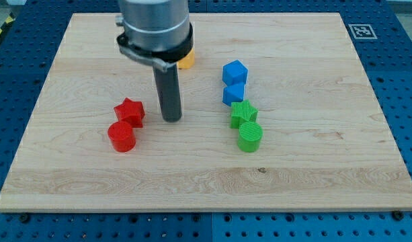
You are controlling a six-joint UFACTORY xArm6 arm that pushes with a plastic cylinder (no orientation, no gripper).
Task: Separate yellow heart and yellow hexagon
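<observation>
A: Six blocks clear on board (71, 168); yellow block (187, 62) mostly hidden behind arm, shape n/k.
B: No claw, just rod. My tip (171, 119) rests right of red star (130, 111), well below yellow — not pushing yet, I'd judge.

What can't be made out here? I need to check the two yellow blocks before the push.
- Yellow block: only a small edge shows in the camera view, behind the arm; its shape cannot be told.
- Second yellow block: not visible at all, possibly hidden behind the arm.
- Whether the yellow blocks touch: hidden.
- Arm: cut off by the view's top.
- My tip shows, right of the red star.
</observation>
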